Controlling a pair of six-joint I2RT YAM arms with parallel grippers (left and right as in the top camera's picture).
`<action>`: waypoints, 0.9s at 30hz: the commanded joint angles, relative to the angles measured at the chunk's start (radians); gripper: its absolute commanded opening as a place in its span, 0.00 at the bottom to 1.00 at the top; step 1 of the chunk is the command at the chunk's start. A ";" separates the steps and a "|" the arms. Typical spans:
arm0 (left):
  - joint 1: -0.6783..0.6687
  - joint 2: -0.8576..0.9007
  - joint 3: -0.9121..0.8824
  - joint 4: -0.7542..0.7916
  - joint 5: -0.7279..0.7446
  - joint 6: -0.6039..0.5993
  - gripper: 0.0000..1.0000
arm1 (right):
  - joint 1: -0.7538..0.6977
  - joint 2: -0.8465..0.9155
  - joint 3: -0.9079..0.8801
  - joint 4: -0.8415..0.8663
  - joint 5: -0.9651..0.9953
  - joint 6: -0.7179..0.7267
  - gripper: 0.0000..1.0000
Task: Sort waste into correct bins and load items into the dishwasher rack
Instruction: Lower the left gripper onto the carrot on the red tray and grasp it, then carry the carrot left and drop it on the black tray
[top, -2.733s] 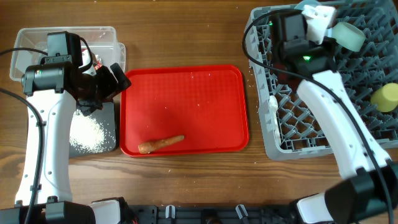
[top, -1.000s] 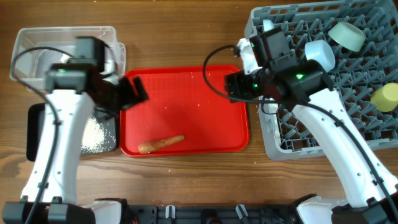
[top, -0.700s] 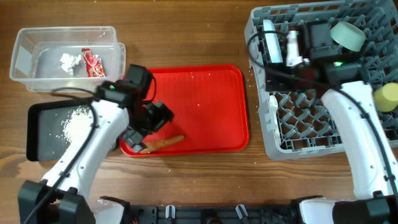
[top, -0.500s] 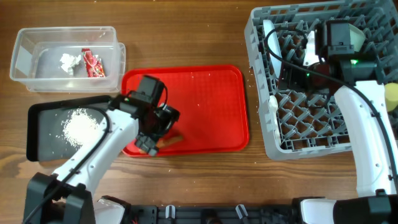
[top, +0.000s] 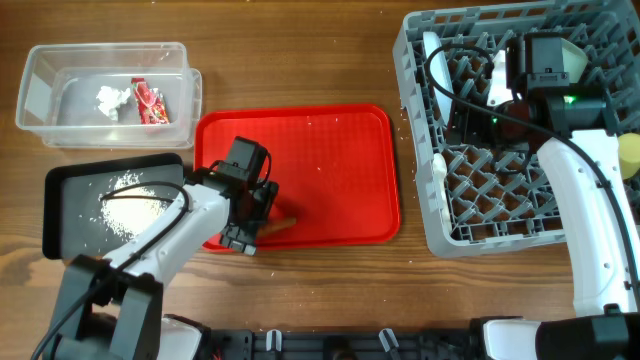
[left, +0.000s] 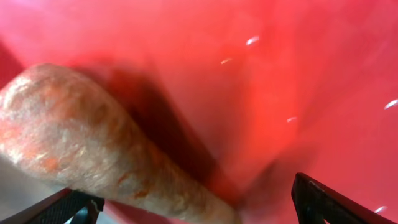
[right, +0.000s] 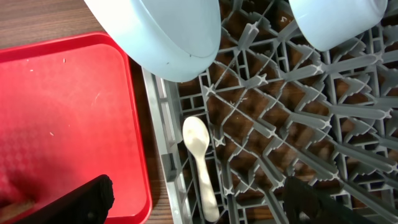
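Left pincer (left: 198, 206) is open, straddling the carrot (left: 87, 152) on the red tray (top: 330, 160). Next I reckon I squeeze, lift, and drop it with the rice (top: 130, 212).

I take the red tray (top: 330, 160) as my marker. Its middle and right half lie bare but for a few grains, open from above. Near its front-left corner the carrot (top: 283, 224) lies close to the raised rim, between my left pincer's (top: 248, 222) spread fingers. The black tray (top: 50, 210) sits just beside its left edge. The rack (top: 430, 225) walls its right, with a narrow strip of table (top: 412, 215) between.
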 joint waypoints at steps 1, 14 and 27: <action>0.003 0.045 -0.032 0.024 -0.093 -0.017 0.82 | 0.002 -0.009 -0.003 -0.002 -0.012 0.006 0.89; 0.098 0.043 -0.027 0.061 -0.147 0.099 0.15 | 0.002 -0.009 -0.003 -0.005 -0.012 0.006 0.90; 0.159 -0.209 0.102 0.052 -0.248 0.549 0.04 | 0.002 -0.009 -0.003 -0.004 -0.011 0.002 0.89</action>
